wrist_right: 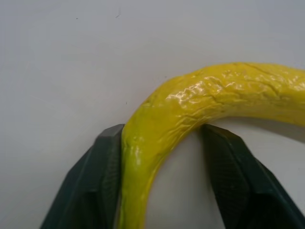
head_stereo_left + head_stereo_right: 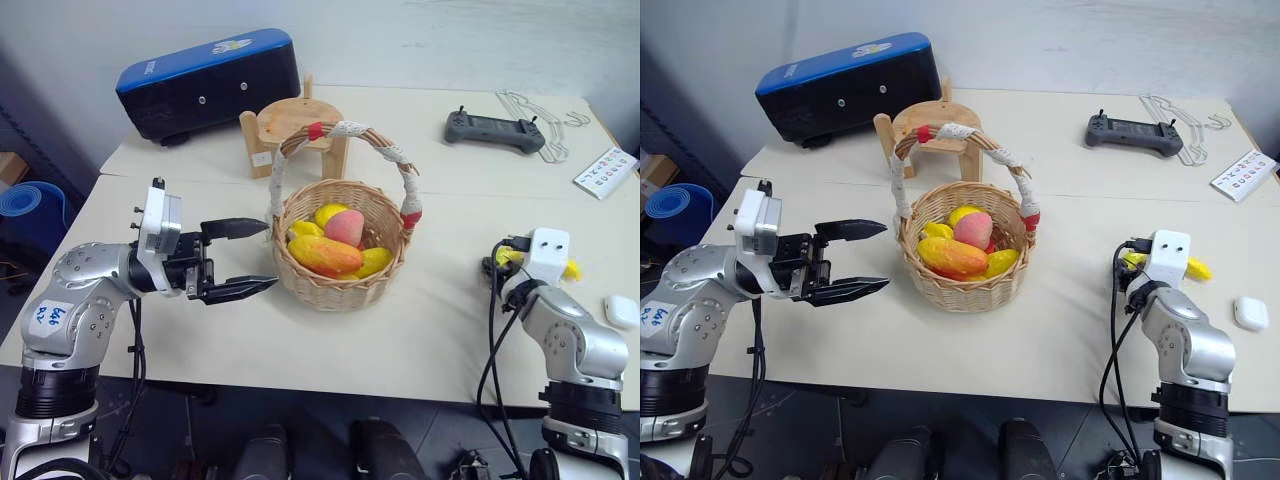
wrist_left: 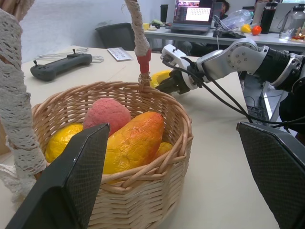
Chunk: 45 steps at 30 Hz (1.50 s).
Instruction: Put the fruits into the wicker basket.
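Two black fingers of the right gripper point(image 1: 162, 176) pinch the banana point(image 1: 214, 100) between them — left gripper point(image 2: 240, 258) gapes beside the wicker basket point(image 2: 340, 285); no readable writing.

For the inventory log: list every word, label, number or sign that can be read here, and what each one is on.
Sticker on the left arm: handwritten digits, roughly "646", uncertain.
Blue-topped black case: logo on the lid and side lettering, too small to read.
White card: printed rows, too small to read.
Laptop screen: blurred.
Nothing else bears text.

An office or lab: an open laptop point(image 3: 193, 13) on a cluttered far desk point(image 3: 267, 38), and a dark office chair point(image 3: 116, 34) beside it.
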Available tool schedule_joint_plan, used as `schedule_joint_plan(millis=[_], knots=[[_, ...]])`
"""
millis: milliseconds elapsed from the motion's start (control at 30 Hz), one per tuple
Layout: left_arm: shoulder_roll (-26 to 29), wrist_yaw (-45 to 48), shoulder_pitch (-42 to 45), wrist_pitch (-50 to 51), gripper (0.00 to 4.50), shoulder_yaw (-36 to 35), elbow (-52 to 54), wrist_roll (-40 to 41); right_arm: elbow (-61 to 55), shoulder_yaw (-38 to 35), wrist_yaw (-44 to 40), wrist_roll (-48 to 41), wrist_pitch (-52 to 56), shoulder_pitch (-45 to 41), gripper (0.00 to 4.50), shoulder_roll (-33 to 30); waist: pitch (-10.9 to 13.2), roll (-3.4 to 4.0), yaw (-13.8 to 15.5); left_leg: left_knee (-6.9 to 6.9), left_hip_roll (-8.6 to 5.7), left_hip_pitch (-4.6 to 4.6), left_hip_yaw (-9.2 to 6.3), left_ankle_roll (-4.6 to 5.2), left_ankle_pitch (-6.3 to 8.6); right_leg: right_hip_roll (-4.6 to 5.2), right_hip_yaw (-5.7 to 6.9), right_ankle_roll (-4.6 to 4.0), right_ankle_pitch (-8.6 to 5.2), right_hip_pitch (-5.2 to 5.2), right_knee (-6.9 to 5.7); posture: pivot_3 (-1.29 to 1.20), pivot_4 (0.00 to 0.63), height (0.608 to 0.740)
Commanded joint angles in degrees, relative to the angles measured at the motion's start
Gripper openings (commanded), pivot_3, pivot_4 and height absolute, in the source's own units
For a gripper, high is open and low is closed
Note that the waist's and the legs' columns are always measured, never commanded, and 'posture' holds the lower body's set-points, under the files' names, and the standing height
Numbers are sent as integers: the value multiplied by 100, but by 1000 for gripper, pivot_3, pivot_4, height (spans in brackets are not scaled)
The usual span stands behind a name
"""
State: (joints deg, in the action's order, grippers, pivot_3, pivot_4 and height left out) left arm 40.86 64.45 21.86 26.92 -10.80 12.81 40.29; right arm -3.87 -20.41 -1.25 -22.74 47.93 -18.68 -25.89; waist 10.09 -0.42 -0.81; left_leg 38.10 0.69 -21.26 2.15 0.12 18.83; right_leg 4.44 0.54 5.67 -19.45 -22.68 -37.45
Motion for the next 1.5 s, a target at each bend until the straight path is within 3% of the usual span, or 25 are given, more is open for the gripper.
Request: schedule_joint_plan(millis=[33, 100, 233, 333, 433, 533, 633, 800, 900, 1067, 1133, 1233, 1333, 1500], knots=[[53, -31, -60, -17, 4500, -162, 207, 134, -224, -189, -540, -143, 44, 191, 984, -356, 0, 0, 1, 0, 0, 0, 0, 1, 0, 0, 0, 0, 0, 0, 1, 0, 150, 740], [58, -36, -59, -13, 4500, -162, 201, 138, -375, -212, -1096, -288, -148, 388, 495, -579, 0, 0, 6, -2, 0, 0, -1, 2, 1, 0, 1, 0, 0, 0, 1, 0, 150, 740], [71, -30, -45, 4, 4500, -167, 175, 146, -710, -297, -2559, -640, -881, 830, 485, -1077, 1, -1, 5, -3, 0, -1, 1, 4, 3, -2, 0, 1, 0, 2, 5, 0, 150, 740], [82, -13, -77, 30, 4500, -193, 157, 168, -1031, -412, -4394, -698, -2398, 1508, 485, -1594, 1, 1, 1, -3, 1, 1, 2, 7, 4, -5, 0, 1, 0, 5, 21, 0, 150, 740], [147, 74, -144, 72, 4500, -233, 121, 197, -1594, -937, -5911, -1858, -2450, 2092, 485, -1880, 3, -2, 0, -6, 8, 4, 0, 7, 4, -16, 2, 2, 0, 17, 53, 0, 150, 740], [201, 145, -179, 82, 4500, -292, 32, 217, -2104, -1264, -6545, -2582, -1977, 2540, 485, -2294, 4, -4, -2, -4, 11, 8, -1, 7, 4, -13, 1, 3, 1, 24, 52, 0, 150, 740], [233, 232, -169, 64, 4500, -289, -83, 181, -2615, -1288, -7179, -2710, -1929, 3048, 485, -2661, 6, -9, 21, -1, 11, 11, -3, 9, 5, -7, 2, 3, 1, 29, 58, 0, 150, 740], [250, 310, -97, 42, 4500, -211, -233, 127, -3356, -1241, -7766, -2847, -2075, 3676, 485, -2728, 8, -13, 70, 0, 8, 10, -4, 10, 6, -4, 2, 3, 1, 31, 64, 0, 150, 740], [257, 311, -110, 75, 4500, -215, -246, 134, -3709, -762, -7505, -2929, -2157, 3326, 485, -2622, 8, -14, 65, 0, 8, 10, -5, 10, 6, -2, 2, 3, 1, 32, 67, 0, 150, 740], [232, 207, -168, 98, 4500, -231, -147, 148, -3700, 656, -6025, -3316, -1688, 1182, 485, -2003, 13, -25, -73, 0, 7, 15, -4, -1, -1, 3, 4, -3, 0, 28, 64, 0, 150, 740], [211, 147, -175, 107, 4500, -232, -101, 153, -3618, 977, -5563, -3433, -1478, 717, 485, -1746, 13, -24, -74, -3, 8, 11, -10, -4, -2, 4, 9, -4, 0, 20, 56, 0, 150, 740], [154, 38, -184, 121, 4500, -202, -13, 160, -3229, 1755, -5369, -2919, -1214, -15, 485, -1606, 13, -24, -67, -4, 9, 7, -20, -6, 0, 7, 23, -3, 1, 15, 50, 0, 150, 740], [105, -37, -200, 106, 4500, -199, 84, 179, -2775, 2438, -4669, -2439, -673, -837, 485, -1345, 13, -24, -76, -2, 6, -3, -20, 0, 4, 14, 28, -1, 2, 13, 60, 0, 150, 740], [120, -119, -268, 118, 4500, -306, 202, 211, -2207, 2894, -3882, -1803, -414, -1591, 485, -675, 13, -24, -80, -3, 8, -4, -21, -4, 2, 14, 37, -1, 2, 5, 50, 0, 150, 740]])
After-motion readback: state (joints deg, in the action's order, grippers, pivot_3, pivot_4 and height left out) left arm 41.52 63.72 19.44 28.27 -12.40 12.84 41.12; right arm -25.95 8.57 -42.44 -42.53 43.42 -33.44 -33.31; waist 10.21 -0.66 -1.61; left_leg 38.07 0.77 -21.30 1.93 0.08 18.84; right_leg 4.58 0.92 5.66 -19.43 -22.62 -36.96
